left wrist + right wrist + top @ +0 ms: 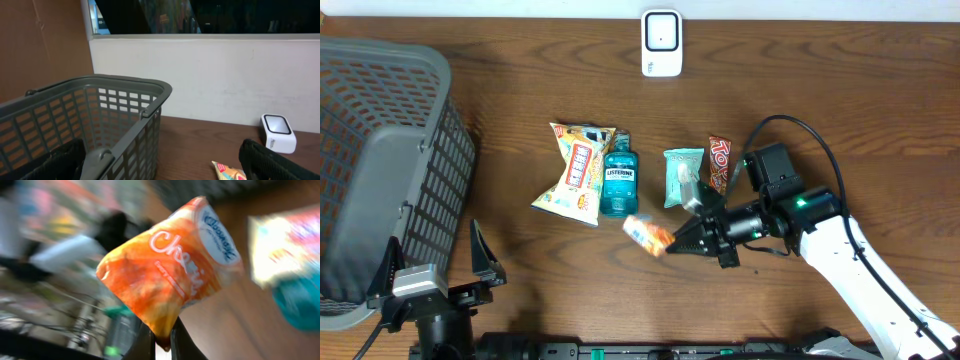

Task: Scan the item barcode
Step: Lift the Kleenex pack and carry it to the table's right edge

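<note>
Right arm (865,265): white link, black joints, looped black cable (798,125), small green light (802,203). Left claw (435,238): grey block, black tapered fingers (483,258).

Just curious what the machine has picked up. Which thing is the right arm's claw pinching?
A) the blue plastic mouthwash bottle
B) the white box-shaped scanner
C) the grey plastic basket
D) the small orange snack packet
D: the right gripper is shut on a corner of the small orange snack packet, as its wrist view shows, while the blue plastic mouthwash bottle lies apart from it.
</note>
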`<state>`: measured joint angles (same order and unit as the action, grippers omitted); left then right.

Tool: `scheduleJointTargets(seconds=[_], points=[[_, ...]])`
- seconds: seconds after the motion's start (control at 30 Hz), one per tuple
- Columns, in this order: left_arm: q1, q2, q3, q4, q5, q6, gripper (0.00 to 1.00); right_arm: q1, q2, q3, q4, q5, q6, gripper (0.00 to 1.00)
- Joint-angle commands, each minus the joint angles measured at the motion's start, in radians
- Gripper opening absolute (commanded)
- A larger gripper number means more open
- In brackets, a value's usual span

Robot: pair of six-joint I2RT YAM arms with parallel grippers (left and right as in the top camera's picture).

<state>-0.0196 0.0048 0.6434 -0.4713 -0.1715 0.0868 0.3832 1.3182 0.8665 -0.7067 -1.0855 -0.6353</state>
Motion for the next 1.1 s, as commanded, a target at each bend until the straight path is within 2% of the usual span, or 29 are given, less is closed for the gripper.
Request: scheduleJointTargets(seconds=[0.0, 0.07, 0.27, 0.43, 0.57, 0.7, 0.8, 1.07], points=[[0.003, -0.001, 0.002, 0.001, -0.013, 0.014, 0.98, -0.002, 0.004, 0.001, 0.082, 0.467, 0.338, 0.02], [0.003, -0.001, 0.002, 0.001, -0.013, 0.014, 0.98, -0.002, 0.004, 0.001, 0.164, 0.589, 0.442, 0.01], [0.003, -0.001, 0.002, 0.001, -0.013, 0.014, 0.98, -0.002, 0.009, 0.001, 0.33, 0.841, 0.485, 0.01], [0.003, -0.001, 0.002, 0.001, -0.013, 0.014, 0.98, 0.004, 0.064, 0.026, 0.373, 0.945, 0.475, 0.01], [0.003, -0.001, 0.002, 0.001, -0.013, 0.014, 0.98, 0.007, 0.171, 0.107, 0.373, 0.98, 0.415, 0.01], [0.003, -0.001, 0.002, 0.001, -0.013, 0.014, 0.98, 0.047, 0.327, 0.278, 0.309, 1.101, 0.314, 0.01], [0.003, -0.001, 0.002, 0.001, -0.013, 0.014, 0.98, 0.1, 0.452, 0.43, 0.268, 1.309, 0.205, 0.01], [0.003, -0.001, 0.002, 0.001, -0.013, 0.014, 0.98, 0.134, 0.766, 0.763, 0.335, 1.695, -0.183, 0.01]])
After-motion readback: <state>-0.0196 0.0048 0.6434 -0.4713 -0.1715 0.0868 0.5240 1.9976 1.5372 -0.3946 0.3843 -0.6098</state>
